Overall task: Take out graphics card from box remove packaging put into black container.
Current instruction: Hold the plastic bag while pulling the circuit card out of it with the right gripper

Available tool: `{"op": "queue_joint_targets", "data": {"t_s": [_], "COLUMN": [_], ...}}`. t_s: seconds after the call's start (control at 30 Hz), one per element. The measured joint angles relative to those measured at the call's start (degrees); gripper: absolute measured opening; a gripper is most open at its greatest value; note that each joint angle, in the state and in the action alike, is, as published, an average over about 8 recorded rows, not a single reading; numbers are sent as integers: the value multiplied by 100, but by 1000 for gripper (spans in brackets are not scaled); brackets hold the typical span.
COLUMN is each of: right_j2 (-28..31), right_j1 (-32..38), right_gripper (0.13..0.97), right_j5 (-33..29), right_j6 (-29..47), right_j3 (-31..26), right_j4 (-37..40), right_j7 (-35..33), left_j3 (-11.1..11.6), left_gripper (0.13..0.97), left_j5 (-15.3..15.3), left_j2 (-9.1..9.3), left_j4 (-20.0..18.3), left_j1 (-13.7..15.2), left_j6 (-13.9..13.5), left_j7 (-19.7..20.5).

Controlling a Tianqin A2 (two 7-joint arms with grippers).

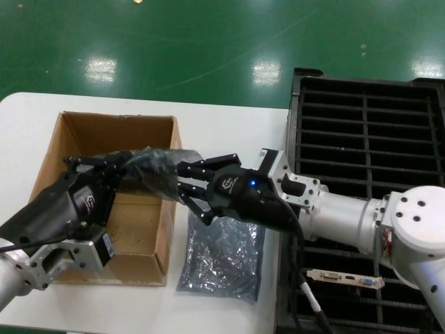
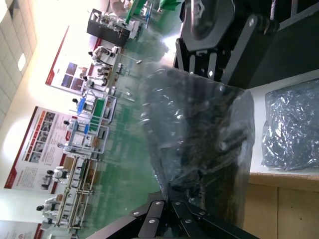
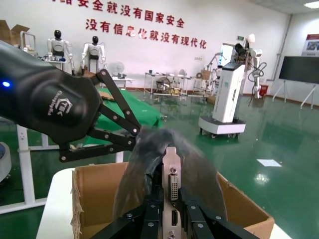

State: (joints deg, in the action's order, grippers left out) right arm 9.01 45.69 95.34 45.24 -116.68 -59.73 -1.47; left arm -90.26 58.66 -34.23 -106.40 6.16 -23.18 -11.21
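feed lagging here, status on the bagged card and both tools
Left tool shut on packaging above box. Right tool gripping graphics card at bag mouth. Card still bagged. Nothing blocking.

Two end effectors are in view: the left end effector [image 1: 139, 167] and the right end effector [image 1: 188, 188]. There is one cardboard box [image 1: 83, 132] and one black container [image 1: 368, 132], its slats forming two columns of slots. Two graphics cards can be counted: one card [image 1: 345, 280] lying on the black container, showing a blue port and a white port on its bracket, and a second card [image 3: 172, 189] still partly inside its bag. Two anti-static bags show as well: one held bag [image 1: 156, 170] between the end effectors and one loose bag [image 1: 222, 257] lying on the single white desk [image 1: 229, 132].
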Motion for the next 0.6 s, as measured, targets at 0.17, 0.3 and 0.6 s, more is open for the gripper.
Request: {"op": "queue_joint_targets", "data": {"t_s": [0.17,0.3,0.6], "right_j2": [151,255,522], "right_j1": [-162,-269,-524], "right_gripper": [186,186,186], "right_j5": [3,-2,42], "right_j6": [-28,-87,-211], "right_j3": [19,46,165], "right_j4": [-353,-587,-1081], "right_j7": [-5,-44,-188], "left_j3": [0,0,0], "left_gripper": [138,138,138], "left_j5": [0,0,0], "left_j2": [0,0,0], "left_j4": [0,0,0], "left_j1": [0,0,0], "left_j6": [0,0,0], "left_j7": [0,0,0]}}
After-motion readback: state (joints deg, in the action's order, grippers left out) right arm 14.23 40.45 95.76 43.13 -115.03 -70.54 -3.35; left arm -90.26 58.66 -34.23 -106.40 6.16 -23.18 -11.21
